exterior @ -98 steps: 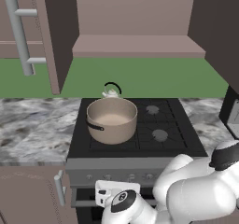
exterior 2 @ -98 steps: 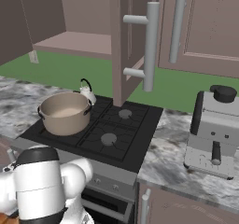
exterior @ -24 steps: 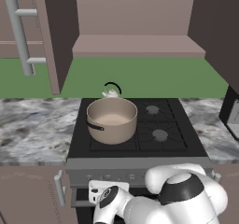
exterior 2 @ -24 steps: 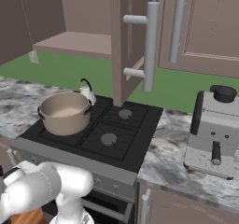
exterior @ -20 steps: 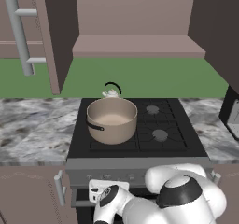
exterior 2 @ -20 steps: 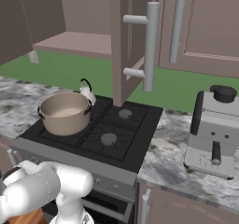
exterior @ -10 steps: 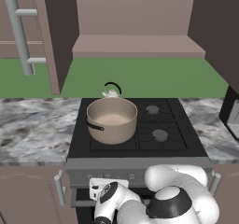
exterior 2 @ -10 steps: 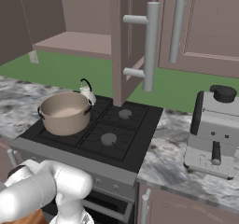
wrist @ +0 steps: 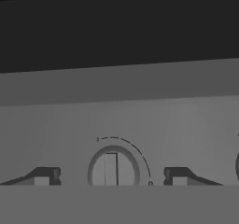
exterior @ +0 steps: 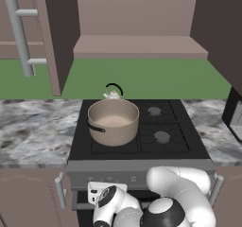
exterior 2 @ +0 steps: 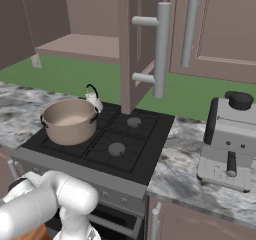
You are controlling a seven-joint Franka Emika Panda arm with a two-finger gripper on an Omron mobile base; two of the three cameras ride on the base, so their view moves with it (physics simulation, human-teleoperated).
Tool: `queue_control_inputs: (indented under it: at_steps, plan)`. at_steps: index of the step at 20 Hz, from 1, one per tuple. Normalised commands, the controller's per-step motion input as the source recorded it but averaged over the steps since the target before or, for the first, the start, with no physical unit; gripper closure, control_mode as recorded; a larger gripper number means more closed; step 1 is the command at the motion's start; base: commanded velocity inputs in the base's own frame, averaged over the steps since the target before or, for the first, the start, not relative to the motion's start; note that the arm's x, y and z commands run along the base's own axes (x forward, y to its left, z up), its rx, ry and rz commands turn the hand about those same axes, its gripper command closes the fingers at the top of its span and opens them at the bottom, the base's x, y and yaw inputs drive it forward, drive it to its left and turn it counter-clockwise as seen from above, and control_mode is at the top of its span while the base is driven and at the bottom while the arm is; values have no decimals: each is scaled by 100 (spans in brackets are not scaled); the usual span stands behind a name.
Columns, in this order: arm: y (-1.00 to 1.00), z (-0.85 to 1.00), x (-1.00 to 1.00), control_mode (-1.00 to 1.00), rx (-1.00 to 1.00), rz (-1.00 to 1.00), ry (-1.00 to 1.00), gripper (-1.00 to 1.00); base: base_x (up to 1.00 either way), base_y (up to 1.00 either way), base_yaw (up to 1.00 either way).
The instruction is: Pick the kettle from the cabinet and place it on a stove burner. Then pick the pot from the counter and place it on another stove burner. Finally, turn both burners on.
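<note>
**Pincer lined up on a stove knob, jaws open**

The pincer [wrist: 111,177] is held wide open and empty, its two dark fingertips [wrist: 43,176] standing one to each side of a round knob [wrist: 113,168] on the grey front panel [wrist: 140,120] of the stove. The knob is seen square-on between the tips, well clear of both, its flat grip bar standing upright in the hand view. Whether the tips have reached the knob's depth cannot be told.

Above the pincer, on the cooktop [exterior: 176,148], the pot [exterior: 113,121] sits on the front-left burner and the kettle [exterior: 112,93] on the rear-left burner just behind it, partly hidden by the pot's rim. The cabinet [exterior: 137,46] stands open higher up, its shelf bare, and the bench [exterior: 33,131] runs off to either side.

Both vessels seem placed, so the knob-turning is judged to be the step in hand. For a good turn, the hand should be kept centred, advanced until the tips flank the bar, then closed firmly on the bar's flat sides before any rotation. Rotation should be about the knob's own axis, so the tips do not slip off. It should be checked that the knob serves a left burner.
</note>
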Motion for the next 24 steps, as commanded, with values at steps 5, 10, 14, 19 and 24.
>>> queue_control_inputs:
  at_steps: [5,10,14,19,24]
  plan:
    - [0,-10,8,-100,0,0,0,-100,0,0,0]
    - [0,-5,8,-100,0,0,-1,-100,0,0,0]
    - [0,0,2,-100,0,0,-2,-100,0,0,0]
    - [0,0,9,-100,0,0,-2,100,0,0,0]
    - [0,0,13,-100,0,0,-2,100,0,0,0]
